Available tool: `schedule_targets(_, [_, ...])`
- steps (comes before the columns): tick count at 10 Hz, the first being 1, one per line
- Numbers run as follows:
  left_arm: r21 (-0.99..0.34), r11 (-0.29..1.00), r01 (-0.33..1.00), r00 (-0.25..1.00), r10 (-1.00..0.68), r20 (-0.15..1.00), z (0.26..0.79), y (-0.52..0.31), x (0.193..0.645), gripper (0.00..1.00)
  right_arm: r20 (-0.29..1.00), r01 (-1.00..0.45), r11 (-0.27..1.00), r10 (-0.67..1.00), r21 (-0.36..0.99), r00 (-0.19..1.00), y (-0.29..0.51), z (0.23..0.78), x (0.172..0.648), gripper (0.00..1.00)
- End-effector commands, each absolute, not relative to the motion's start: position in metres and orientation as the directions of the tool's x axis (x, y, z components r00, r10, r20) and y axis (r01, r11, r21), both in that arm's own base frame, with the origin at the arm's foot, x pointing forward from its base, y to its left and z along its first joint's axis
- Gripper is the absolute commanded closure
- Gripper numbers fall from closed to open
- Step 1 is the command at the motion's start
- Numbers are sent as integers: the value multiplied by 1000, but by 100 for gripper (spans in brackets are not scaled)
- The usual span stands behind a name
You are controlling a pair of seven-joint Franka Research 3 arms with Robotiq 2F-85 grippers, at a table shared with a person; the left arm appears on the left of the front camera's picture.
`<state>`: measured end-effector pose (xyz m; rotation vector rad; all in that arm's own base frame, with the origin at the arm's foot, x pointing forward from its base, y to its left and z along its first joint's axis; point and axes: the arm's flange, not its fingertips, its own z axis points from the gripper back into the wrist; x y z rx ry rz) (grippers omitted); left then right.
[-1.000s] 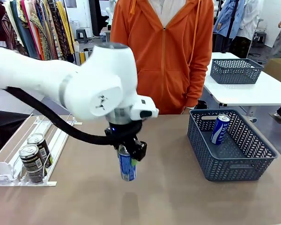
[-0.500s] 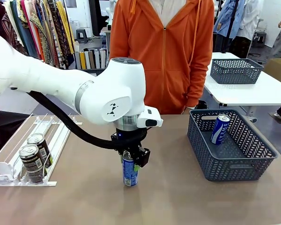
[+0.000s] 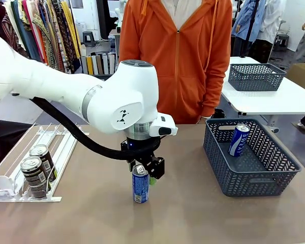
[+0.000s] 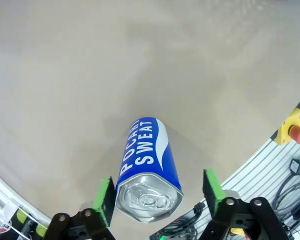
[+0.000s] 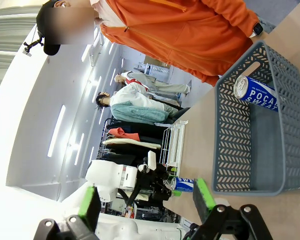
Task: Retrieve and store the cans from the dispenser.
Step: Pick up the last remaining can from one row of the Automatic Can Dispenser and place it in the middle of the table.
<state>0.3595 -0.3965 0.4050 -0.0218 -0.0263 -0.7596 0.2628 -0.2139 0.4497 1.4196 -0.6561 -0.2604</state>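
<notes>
Left claw point(image 3: 144, 171) hangs spread wide, gripping nothing. Leftmost, two dark cans point(image 3: 42, 158) point(image 3: 34, 175) stand in the dispenser point(image 3: 12, 163). On the middle of the desk point(image 3: 193, 213), one blue can point(image 3: 140, 185) stands upright between its pads. Rightward, a second blue can point(image 3: 239, 140) leans inside the nearer grey basket point(image 3: 254, 180). Right claw point(image 5: 147, 200) gapes wide, empty.

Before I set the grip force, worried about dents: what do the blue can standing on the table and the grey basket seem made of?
The blue can: probably thin aluminium, judging by its shiny silver pull-tab top; glossy printed wall. The basket: apparently moulded plastic, matte dark grey, judging by its openwork walls and cut-out handle.
</notes>
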Motion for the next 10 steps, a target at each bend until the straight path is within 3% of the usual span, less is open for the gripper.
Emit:
schedule_targets(1, [7,724,690,722,-690,49,408,-394,359,0,265,-222,145,-552,964,791,-213,454,265,0])
schedule_targets(4, [-44,764,643,765,-639,76,453,-369,352,0,265,-222,145,-552,964,791,-213,454,265,0])
schedule_targets(7, [-128,806,578,812,-552,188,522,-286,347,0,265,-222,145,-552,964,791,-213,454,265,0])
schedule_targets(10, [-352,826,441,893,-366,262,570,-165,350,0,265,-222,145,-552,964,791,-213,454,265,0])
